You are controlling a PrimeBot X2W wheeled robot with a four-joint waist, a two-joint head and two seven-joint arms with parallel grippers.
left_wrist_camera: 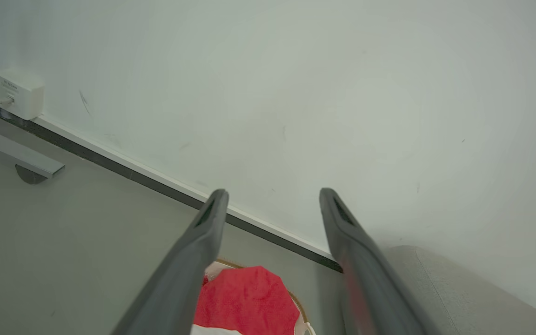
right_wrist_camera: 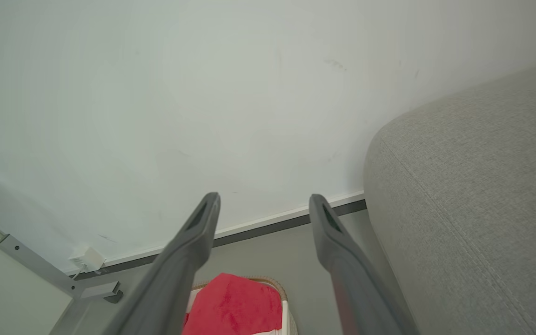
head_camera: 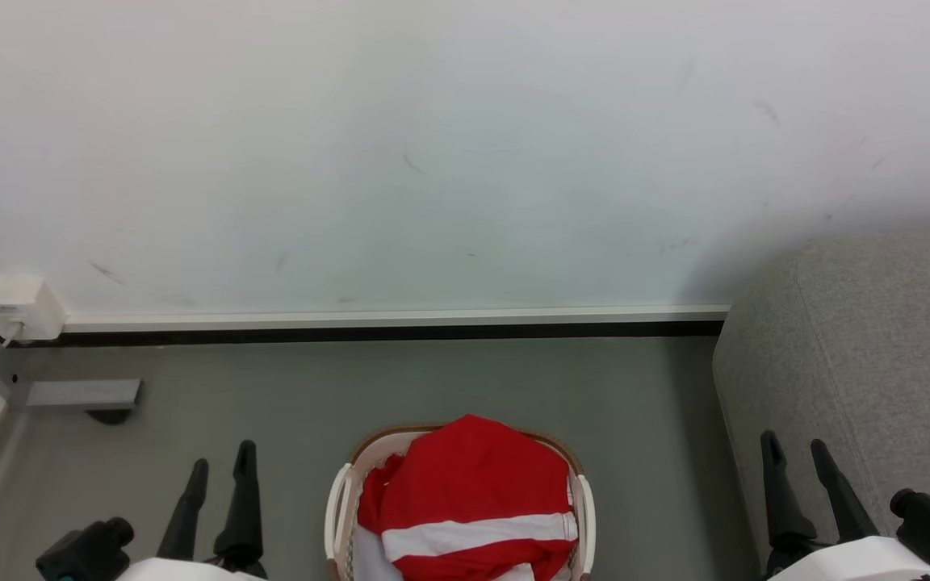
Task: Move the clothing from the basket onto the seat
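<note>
Both open, empty: left tool [head_camera: 224, 452], right tool [head_camera: 793, 438]. Head view shows both basket [head_camera: 337, 500] handles, clothing [head_camera: 473, 476] inside; wrist-view fingers [left_wrist_camera: 189, 265] block its left side. Seat [head_camera: 860, 347] right.

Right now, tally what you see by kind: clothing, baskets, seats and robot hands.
Clothing: 1, red with a white stripe
Basket: 1
Seat: 1, grey
Hands: 2, left hand and right hand, both open
Total: 5

Head view: basket [head_camera: 339, 500] and jersey [head_camera: 473, 484] cut off by bottom edge; sofa [head_camera: 860, 339] runs off right edge.
</note>
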